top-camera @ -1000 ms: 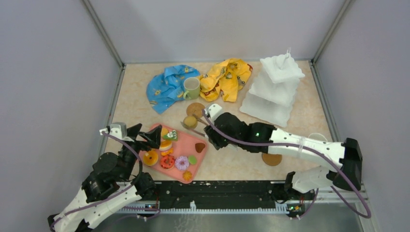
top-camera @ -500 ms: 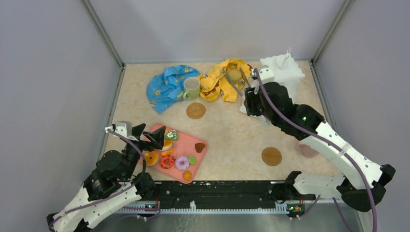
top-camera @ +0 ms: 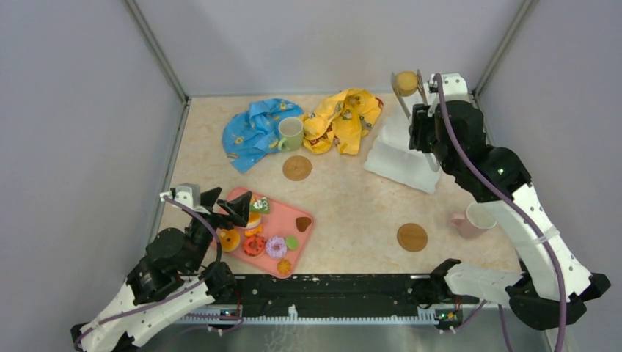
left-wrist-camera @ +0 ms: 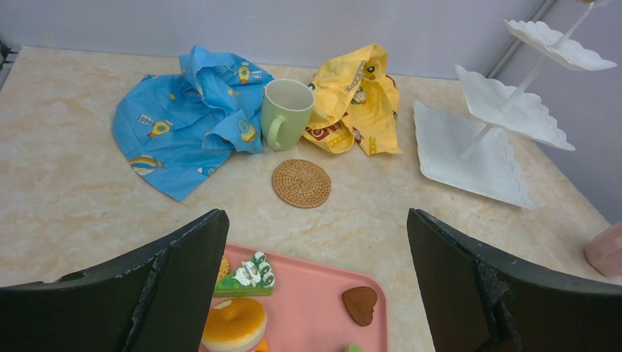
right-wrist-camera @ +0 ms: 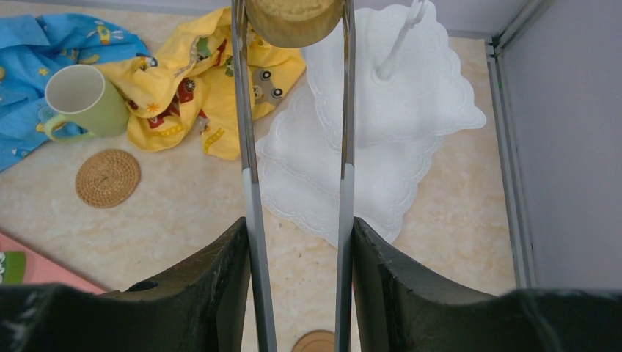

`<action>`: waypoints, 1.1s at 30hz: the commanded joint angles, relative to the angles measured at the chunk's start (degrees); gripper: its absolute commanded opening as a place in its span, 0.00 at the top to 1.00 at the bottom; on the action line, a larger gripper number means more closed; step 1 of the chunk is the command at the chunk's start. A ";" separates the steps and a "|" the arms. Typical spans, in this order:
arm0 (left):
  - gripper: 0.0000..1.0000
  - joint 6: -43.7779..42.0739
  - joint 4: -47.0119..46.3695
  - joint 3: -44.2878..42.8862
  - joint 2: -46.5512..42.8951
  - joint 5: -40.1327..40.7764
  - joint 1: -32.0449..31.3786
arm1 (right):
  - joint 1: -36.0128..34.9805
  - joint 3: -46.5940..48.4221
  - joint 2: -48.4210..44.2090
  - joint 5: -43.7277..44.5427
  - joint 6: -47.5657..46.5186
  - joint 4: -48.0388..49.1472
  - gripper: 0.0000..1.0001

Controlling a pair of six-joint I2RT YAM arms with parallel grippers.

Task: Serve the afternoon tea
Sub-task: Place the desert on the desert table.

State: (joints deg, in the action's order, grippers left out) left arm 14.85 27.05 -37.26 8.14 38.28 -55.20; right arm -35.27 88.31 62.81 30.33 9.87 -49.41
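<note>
My right gripper (top-camera: 424,123) (right-wrist-camera: 299,224) is shut on a pair of metal tongs (top-camera: 412,101) (right-wrist-camera: 249,147). The tong tips pinch a round brown pastry (top-camera: 405,82) (right-wrist-camera: 293,18) held above the white tiered stand (top-camera: 400,158) (right-wrist-camera: 367,132); my arm hides the upper tiers in the top view. Other pastries and donuts (top-camera: 253,229) (left-wrist-camera: 233,323) lie on the pink tray (top-camera: 299,240). Over the tray's left end my left gripper (top-camera: 224,209) (left-wrist-camera: 315,220) hangs open and empty. A pale green mug (top-camera: 290,133) (left-wrist-camera: 286,111) stands near one coaster (top-camera: 297,168); a second coaster (top-camera: 412,237) lies front right.
A blue cloth (top-camera: 253,132) and a yellow cloth (top-camera: 345,117) lie crumpled at the back on either side of the green mug. A pale pinkish mug (top-camera: 477,218) stands by the right wall under my right arm. Grey walls close in three sides.
My right arm swung from the tray's far side to the back right and rose, carrying the tongs and brown pastry over the stand. The left arm barely moved.
</note>
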 commanded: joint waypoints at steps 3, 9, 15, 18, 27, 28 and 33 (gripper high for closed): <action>0.01 -0.61 -1.32 -0.31 0.47 -1.02 -0.08 | 2.57 1.62 1.40 -1.77 -1.98 2.23 0.64; 0.01 -0.66 -1.36 -0.28 0.38 -0.93 -0.08 | 2.69 -2.11 -0.14 -13.95 -2.09 5.52 0.64; 0.01 -0.88 -1.48 -0.23 0.30 -0.78 -0.08 | 2.66 -11.52 -3.44 -22.59 2.45 8.05 0.65; 0.01 -0.88 -1.53 -0.25 0.26 -0.73 -0.08 | 2.66 -18.56 -5.06 -27.55 5.46 9.94 0.65; 0.01 -0.88 -1.61 -0.22 -0.17 -0.67 -0.08 | 2.58 -37.63 -8.25 -24.17 13.82 21.57 0.67; 0.01 -0.88 -1.57 -0.25 -0.29 -0.74 -0.08 | 2.62 -38.67 -8.11 -22.95 13.96 22.37 0.67; 0.01 -0.79 -1.61 -0.16 -0.88 -0.71 -0.06 | 2.57 -42.88 -7.87 -15.70 14.79 26.41 0.65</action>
State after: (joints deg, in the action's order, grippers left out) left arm 14.81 27.05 -37.26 8.01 38.13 -55.20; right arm -32.93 46.39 56.71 7.60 22.61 -32.75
